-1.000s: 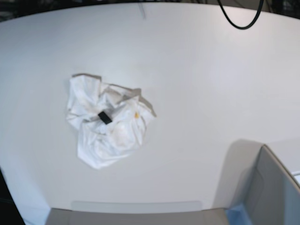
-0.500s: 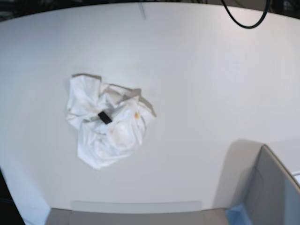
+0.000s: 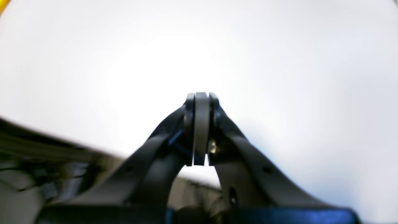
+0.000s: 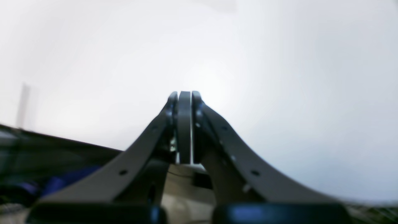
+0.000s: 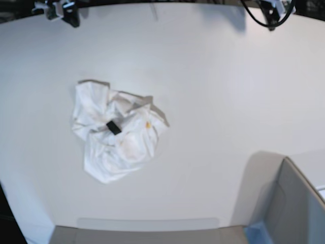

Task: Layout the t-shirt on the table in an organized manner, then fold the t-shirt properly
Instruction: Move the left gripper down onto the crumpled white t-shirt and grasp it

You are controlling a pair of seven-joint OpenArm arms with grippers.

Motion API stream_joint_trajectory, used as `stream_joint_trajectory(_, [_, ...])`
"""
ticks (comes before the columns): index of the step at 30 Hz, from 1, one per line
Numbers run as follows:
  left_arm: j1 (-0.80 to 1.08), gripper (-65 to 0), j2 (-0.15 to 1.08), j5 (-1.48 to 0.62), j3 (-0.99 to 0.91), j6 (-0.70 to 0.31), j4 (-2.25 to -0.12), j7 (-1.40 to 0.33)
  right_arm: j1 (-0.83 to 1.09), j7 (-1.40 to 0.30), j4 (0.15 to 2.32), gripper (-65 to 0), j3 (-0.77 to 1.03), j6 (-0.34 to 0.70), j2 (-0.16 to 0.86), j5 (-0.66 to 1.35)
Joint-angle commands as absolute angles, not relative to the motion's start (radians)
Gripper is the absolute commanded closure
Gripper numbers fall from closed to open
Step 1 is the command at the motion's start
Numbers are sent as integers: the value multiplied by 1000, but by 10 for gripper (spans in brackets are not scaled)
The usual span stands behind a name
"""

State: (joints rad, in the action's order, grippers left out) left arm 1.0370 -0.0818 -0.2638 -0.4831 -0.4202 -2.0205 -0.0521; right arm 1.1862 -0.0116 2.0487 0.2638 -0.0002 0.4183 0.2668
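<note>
Lying crumpled on the table (image 5: 213, 91) is one t-shirt (image 5: 116, 133), a single white heap left of the middle in the base view, with one black tag (image 5: 113, 127) on top near its centre and one small orange-yellow mark (image 5: 148, 124) just to the tag's right. Its prints are folded inside the bundle and cannot be read. Two arms reach the scene, one at each far corner of the table: the right gripper (image 5: 67, 11) shows at the top left of the base view and the left gripper (image 5: 272, 10) at the top right, both well apart from the shirt and touching nothing. In the wrist views each one has its two dark fingers pressed together on the grey pads, the left gripper (image 3: 201, 96) and the right gripper (image 4: 184, 95) both closed with nothing between them, and only bare white tabletop ahead of them. One black cable (image 5: 256, 21) loops down beside the left arm at the top edge. One grey box (image 5: 297, 208) with a blue corner (image 5: 255, 231) stands at the near right of the table, away from the shirt, and nothing lies between the shirt and either arm. Compared with half a second ago, the shirt has kept the same place and shape, while both grippers have come into the base view at the top corners, where before only the cable showed.
</note>
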Motion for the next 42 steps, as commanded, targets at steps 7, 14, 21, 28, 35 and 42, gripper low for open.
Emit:
stream_joint_trajectory(7, [883,0,-93,-274,-470,-407,-2043,-24,1063,-35,2060,0,262,7,420,274])
stream_joint_trajectory(14, [802,-4,-16,-274,-377,-409,-2043,-22,949,-36,2058,-2,200,7,426,274])
stream_joint_trajectory(21, [780,-94,202,-278,-157,-409,-2043,-27,886,-36,2060,-158,119,4,420,274])
stream_joint_trajectory(28, [682,-101,395,-280,27,-409,-2041,-81,759,-35,2061,-236,68,4,383,274])
stream_joint_trajectory(35, [561,-101,392,-280,38,-409,-2041,-209,470,-177,2057,-236,42,4,188,275])
stream_joint_trajectory(42, [529,-101,305,-275,38,-409,-2040,-243,222,-476,1942,-237,44,-1,91,433])
